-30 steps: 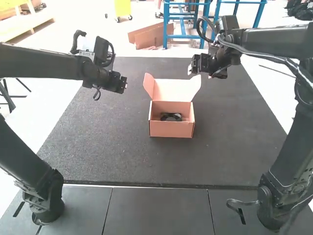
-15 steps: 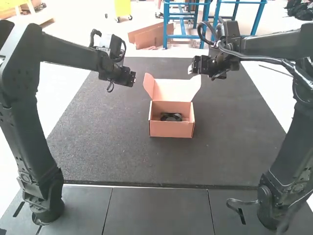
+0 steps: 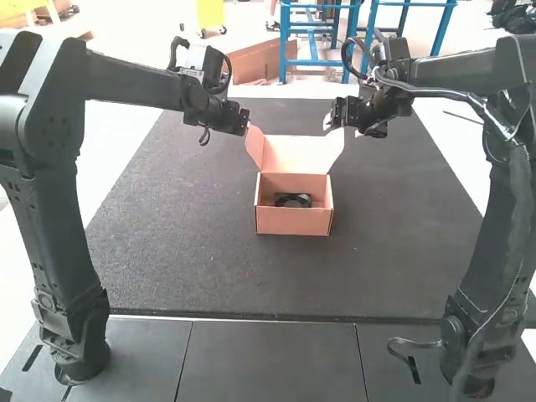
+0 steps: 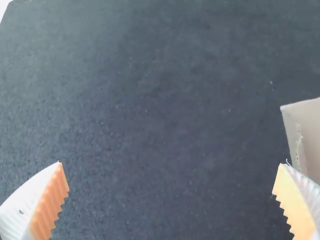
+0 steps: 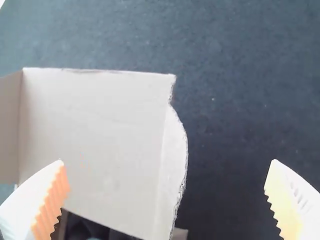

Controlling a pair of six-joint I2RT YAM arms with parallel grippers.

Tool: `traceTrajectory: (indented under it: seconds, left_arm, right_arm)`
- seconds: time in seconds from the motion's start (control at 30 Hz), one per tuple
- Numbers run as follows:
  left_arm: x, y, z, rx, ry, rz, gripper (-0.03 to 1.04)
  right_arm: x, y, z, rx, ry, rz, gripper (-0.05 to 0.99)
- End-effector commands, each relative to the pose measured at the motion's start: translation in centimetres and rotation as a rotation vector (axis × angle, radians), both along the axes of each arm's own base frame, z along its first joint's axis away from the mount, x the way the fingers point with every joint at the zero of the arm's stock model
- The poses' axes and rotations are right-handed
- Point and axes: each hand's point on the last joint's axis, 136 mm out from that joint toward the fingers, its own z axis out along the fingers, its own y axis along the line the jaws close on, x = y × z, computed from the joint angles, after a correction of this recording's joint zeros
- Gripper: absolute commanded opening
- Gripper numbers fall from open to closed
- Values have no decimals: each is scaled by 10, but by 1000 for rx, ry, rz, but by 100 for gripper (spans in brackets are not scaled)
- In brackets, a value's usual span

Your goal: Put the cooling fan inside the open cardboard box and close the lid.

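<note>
The fan (image 3: 293, 200) is half hidden behind the front wall of the box (image 3: 293, 219) in the high view and is covered almost wholly by the raised lid (image 5: 100, 150) in the right wrist view, while a cardboard flap (image 4: 301, 132) is cut off by the left wrist view's edge.

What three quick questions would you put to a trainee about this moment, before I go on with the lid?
1. True or false: the cooling fan already lies inside the cardboard box.
2. Pick one. The lid is: A, shut flat over the box; B, standing up open at the box's far side; C, detached from the box.
3. Fill in: the left gripper and the right gripper, one near each side of the lid, both have their fingers ____.

Key: 1 true; 2 B; 3 open.
</note>
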Motion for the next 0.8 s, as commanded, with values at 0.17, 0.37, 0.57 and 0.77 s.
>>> traceTrajectory:
  seconds: [0.17, 0.37, 0.57, 0.77]
  left_arm:
    - [-2, -20, 15, -70, -1, -55, 97]
    - [-5, -26, 12, -78, 12, -75, 97]
    - [-8, -32, 11, -110, 27, -97, 97]
    - [-11, -38, 9, -135, 46, -121, 97]
  right_arm:
    - [14, 3, 12, 37, -4, 26, 83]
    - [18, 6, 10, 39, 17, 32, 83]
    - [18, 9, 4, 51, 41, 36, 75]
    - [18, 10, 1, 60, 51, 33, 59]
